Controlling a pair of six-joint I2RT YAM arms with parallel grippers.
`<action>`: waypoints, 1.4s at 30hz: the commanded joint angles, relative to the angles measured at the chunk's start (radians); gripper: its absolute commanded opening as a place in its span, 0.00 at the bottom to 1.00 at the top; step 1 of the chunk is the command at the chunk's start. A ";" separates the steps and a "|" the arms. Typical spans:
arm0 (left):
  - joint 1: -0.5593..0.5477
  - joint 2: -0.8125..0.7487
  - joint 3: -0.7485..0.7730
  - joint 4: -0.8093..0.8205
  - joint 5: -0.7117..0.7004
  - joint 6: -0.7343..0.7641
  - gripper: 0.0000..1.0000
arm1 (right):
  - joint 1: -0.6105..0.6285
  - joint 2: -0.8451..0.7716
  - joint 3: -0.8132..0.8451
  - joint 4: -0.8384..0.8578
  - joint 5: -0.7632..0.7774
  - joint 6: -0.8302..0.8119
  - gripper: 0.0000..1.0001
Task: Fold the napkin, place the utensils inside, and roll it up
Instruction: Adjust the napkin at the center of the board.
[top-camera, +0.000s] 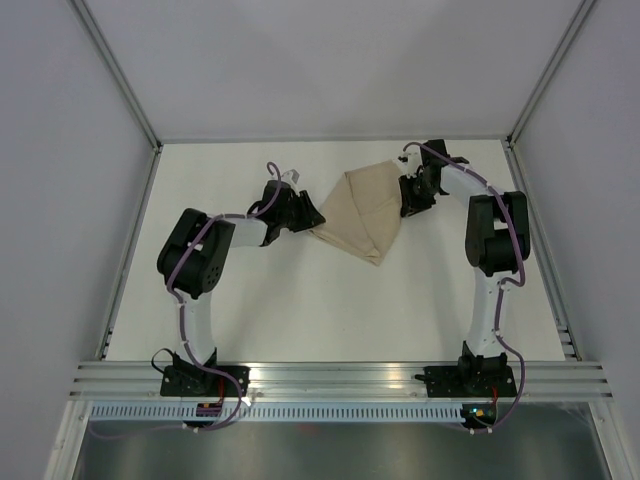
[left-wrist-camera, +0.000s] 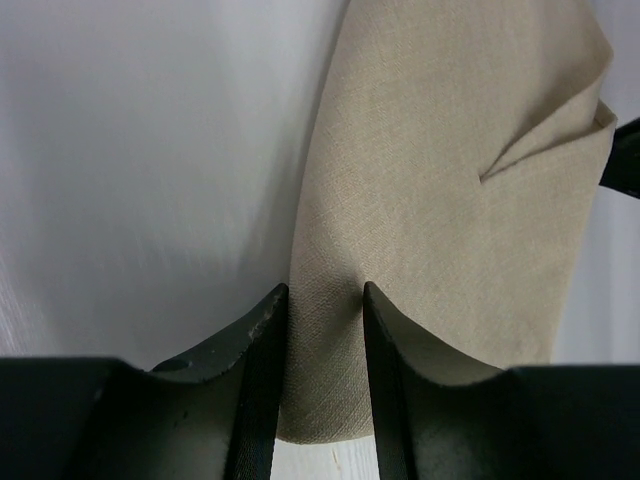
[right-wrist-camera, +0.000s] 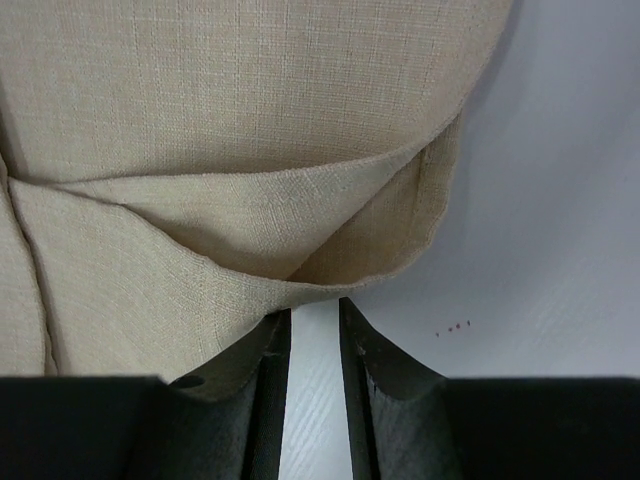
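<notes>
The beige napkin (top-camera: 365, 210) lies loosely folded over itself at the middle back of the table, between my two grippers. My left gripper (top-camera: 310, 222) is at its left corner. In the left wrist view the jaws (left-wrist-camera: 325, 295) are closed on a fold of the napkin (left-wrist-camera: 450, 200), and cloth fills the gap between them. My right gripper (top-camera: 405, 195) is at the napkin's right edge. In the right wrist view it (right-wrist-camera: 314, 315) is slightly open with bare table between the fingers, and the napkin's hem (right-wrist-camera: 250, 100) lies just past the fingertips. The fork is out of view.
The white table (top-camera: 300, 310) is bounded by grey walls at the left, right and back. An aluminium rail (top-camera: 340, 378) runs along the near edge by the arm bases.
</notes>
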 joint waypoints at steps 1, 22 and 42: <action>-0.035 -0.037 -0.072 -0.023 -0.040 -0.074 0.41 | 0.026 0.077 0.045 -0.036 0.084 0.002 0.33; -0.129 -0.249 -0.268 -0.047 -0.258 -0.148 0.47 | 0.092 0.054 0.122 -0.056 0.145 0.000 0.33; -0.075 -0.540 -0.064 -0.294 -0.216 0.092 0.60 | 0.006 -0.476 -0.131 -0.060 0.114 -0.176 0.47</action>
